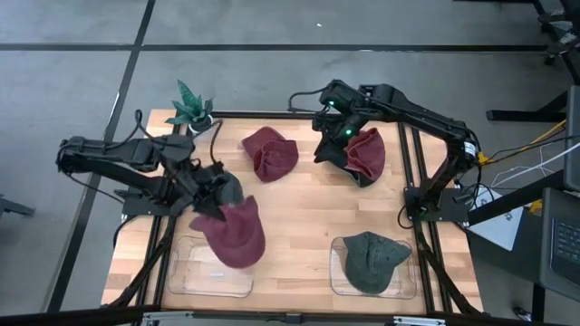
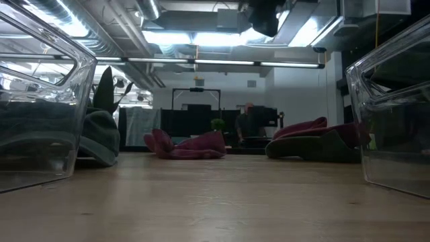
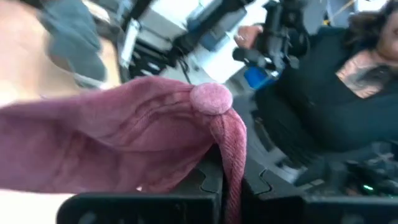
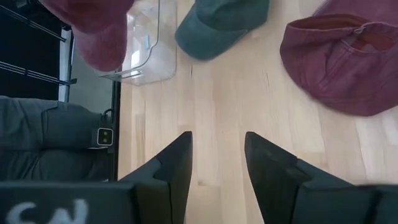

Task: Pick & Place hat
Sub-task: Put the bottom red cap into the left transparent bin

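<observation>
My left gripper (image 1: 210,201) is shut on a maroon cap (image 1: 237,234) that hangs above the far right corner of the left clear tray (image 1: 195,276). In the left wrist view the cap's top button (image 3: 211,98) faces the camera. A dark green cap (image 1: 229,187) lies on the table just behind this gripper. My right gripper (image 4: 217,155) is open above bare wood at the far right, beside a maroon cap (image 1: 367,152) that rests on a dark green one (image 1: 359,174). Another maroon cap (image 1: 270,152) lies far centre. A green cap (image 1: 373,261) lies in the right tray (image 1: 337,281). My left gripper pinches a fold of the maroon cap's crown (image 3: 231,168) just below the top button, between its two shut fingers. The cap is lifted clear of the table, and its body spreads out slack beyond the fingers, over the tray's far corner.
A small potted plant (image 1: 190,107) stands at the table's far left corner. The two clear trays sit along the near edge, with bare wood (image 1: 299,226) between them. A person in dark clothing (image 3: 336,93) shows beyond the table in the left wrist view.
</observation>
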### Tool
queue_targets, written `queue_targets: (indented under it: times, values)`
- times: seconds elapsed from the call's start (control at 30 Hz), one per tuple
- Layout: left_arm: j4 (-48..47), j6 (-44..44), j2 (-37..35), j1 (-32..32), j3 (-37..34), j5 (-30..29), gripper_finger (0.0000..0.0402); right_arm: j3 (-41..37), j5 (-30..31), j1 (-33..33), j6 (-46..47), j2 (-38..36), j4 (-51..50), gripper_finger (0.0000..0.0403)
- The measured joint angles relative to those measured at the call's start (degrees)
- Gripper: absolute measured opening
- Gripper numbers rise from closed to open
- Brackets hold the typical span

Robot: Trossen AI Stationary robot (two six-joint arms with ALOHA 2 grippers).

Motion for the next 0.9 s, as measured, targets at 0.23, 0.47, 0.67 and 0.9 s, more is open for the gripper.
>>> queue_targets:
  times: [0.23, 0.47, 0.67, 0.9]
  values:
    - [-0.24, -7.21, 2.38, -7.20, 0.00, 0.01, 0.0003, 0.00, 0.04, -0.07, 0.26, -0.64, -0.03, 0.0147]
    - [-1.27, -10.56, 4.54, -12.41, 0.00, -0.04, 0.0003, 0.00, 0.04, -0.07, 0.24, -0.64, -0.02, 0.0147]
    - [-7.02, -10.61, 6.67, -15.25, 0.00, -0.12, 0.0003, 0.00, 0.05, -0.07, 0.17, -0.64, -0.02, 0.0147]
    - [-13.01, -4.31, 9.55, -17.29, 0.00, -0.36, 0.0003, 0.00, 1.94, -0.07, 0.00, -0.64, 0.04, 0.0147]
